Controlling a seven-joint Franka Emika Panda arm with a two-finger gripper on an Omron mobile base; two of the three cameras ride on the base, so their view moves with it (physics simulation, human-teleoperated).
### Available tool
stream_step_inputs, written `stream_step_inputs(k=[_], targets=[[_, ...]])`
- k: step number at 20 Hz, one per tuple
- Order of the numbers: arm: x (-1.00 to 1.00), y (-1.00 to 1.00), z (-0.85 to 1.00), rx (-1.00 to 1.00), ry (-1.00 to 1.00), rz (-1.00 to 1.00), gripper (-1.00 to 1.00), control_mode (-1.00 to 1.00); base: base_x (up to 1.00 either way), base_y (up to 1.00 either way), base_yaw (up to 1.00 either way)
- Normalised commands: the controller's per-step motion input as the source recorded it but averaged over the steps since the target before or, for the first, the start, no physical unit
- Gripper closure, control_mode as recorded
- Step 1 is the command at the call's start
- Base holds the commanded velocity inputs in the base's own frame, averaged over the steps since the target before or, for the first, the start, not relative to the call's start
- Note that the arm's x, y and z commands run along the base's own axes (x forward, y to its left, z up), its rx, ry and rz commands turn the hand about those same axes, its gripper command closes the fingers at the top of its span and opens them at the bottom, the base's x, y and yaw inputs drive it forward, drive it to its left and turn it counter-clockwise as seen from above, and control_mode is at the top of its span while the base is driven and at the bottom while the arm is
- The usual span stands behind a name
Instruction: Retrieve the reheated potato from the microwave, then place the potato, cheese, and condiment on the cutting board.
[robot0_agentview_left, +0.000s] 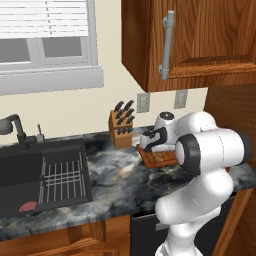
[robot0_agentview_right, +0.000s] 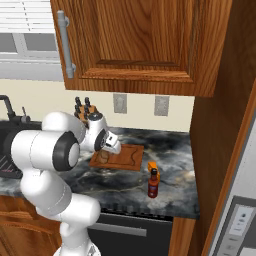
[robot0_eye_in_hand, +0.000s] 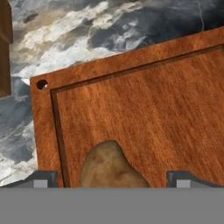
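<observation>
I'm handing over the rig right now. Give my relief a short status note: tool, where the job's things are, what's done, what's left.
Tool: open, holding nothing, just above the potato.
Potato: lying on the cutting board, near one edge.
Cheese and condiment: on the counter to the right of the board, off it, close together.
Done: potato delivered to the board.
Left: move the cheese, then the condiment, onto the board.
</observation>
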Motion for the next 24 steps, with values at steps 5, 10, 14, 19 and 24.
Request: stream_step_inputs(k=[5, 10, 14, 19, 24], targets=[[-0.21, -0.18, 0.29, 0.02, -0.03, -0.04, -1.0, -1.0, 0.0, 0.0, 0.0], [-0.56, -0.23, 0.06, 0.01, -0.08, 0.0, -1.0, -1.0, 0.0, 0.0, 0.0], [-0.55, -0.15, 0.01, 0.0, -0.08, 0.0, -1.0, -1.0, 0.0, 0.0, 0.0], [-0.29, -0.18, 0.26, 0.0, 0.0, -0.03, -1.0, -1.0, 0.0, 0.0, 0.0], [-0.38, -0.18, 0.31, 0.0, 0.0, -0.01, -1.0, -1.0, 0.0, 0.0, 0.0]])
